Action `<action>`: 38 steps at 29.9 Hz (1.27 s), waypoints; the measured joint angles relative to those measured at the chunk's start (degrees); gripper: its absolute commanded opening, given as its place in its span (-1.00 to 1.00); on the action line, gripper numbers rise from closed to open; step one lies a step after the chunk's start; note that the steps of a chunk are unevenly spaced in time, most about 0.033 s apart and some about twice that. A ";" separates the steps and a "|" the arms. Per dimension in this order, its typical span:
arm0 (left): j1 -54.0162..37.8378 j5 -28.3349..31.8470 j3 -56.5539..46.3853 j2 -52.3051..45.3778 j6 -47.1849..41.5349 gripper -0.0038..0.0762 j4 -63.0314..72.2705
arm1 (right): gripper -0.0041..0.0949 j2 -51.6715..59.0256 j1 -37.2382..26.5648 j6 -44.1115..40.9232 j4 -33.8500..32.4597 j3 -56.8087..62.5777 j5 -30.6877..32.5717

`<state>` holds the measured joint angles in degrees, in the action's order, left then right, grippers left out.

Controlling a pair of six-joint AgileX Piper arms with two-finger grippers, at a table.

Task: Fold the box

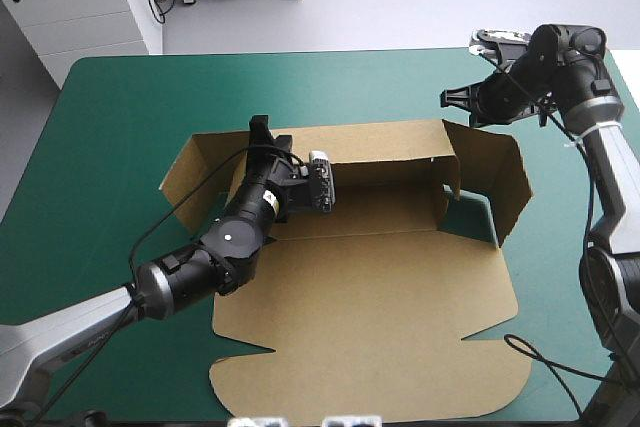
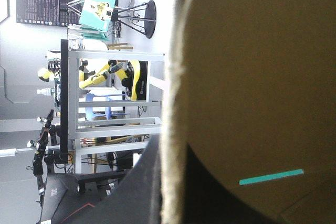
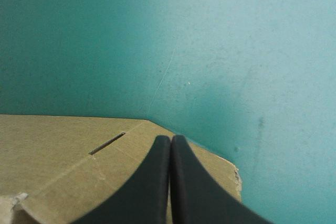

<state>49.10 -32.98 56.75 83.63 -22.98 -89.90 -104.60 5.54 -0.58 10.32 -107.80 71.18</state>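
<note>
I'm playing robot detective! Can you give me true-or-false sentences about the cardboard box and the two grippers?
1. The brown cardboard box lies completely flat. False: its far wall and right wall stand up.
2. The black-fingered right gripper is shut and holds nothing. True.
3. The black-fingered left gripper is pinching a wall of the box. True.
4. The box's lid is folded over the top. False: the lid lies flat on the teal-green table cover.

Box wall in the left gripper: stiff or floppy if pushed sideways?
Probably hinges at creases rather than bending: the box is thin board, yet its right wall stands straight with no gripper on it. Likely light, so the lid may slide on the teal-green cover when the left gripper pulls.
</note>
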 measured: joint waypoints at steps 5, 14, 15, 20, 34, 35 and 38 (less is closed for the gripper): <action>0.00 -0.04 0.00 0.00 -0.39 -0.92 -0.65 | -0.95 -0.40 0.00 0.27 1.19 0.00 0.07; 0.00 0.30 0.00 0.00 -0.87 -0.92 -2.02 | -0.95 -0.40 0.00 1.02 4.83 1.93 0.07; 0.00 0.30 0.00 0.00 -0.87 -0.92 -2.02 | -0.95 -0.40 0.00 1.20 5.15 2.33 0.01; 0.00 0.03 0.00 0.00 -0.87 -0.92 -2.02 | -0.96 -0.16 0.00 2.49 6.62 5.48 0.00; 0.00 -0.21 0.00 0.00 -0.84 -0.92 -1.92 | -0.96 10.01 0.00 11.82 11.11 18.87 -3.72; 0.00 -0.21 0.00 0.00 -0.84 -0.92 -1.92 | -0.96 10.87 0.00 12.57 11.69 20.16 -5.07; 0.00 -0.21 0.00 0.00 -0.84 -0.92 -1.92 | -0.96 14.19 0.00 15.95 13.65 24.65 -9.35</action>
<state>49.10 -33.19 56.75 83.63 -23.82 -91.81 -90.41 5.54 15.36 23.97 -83.15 61.84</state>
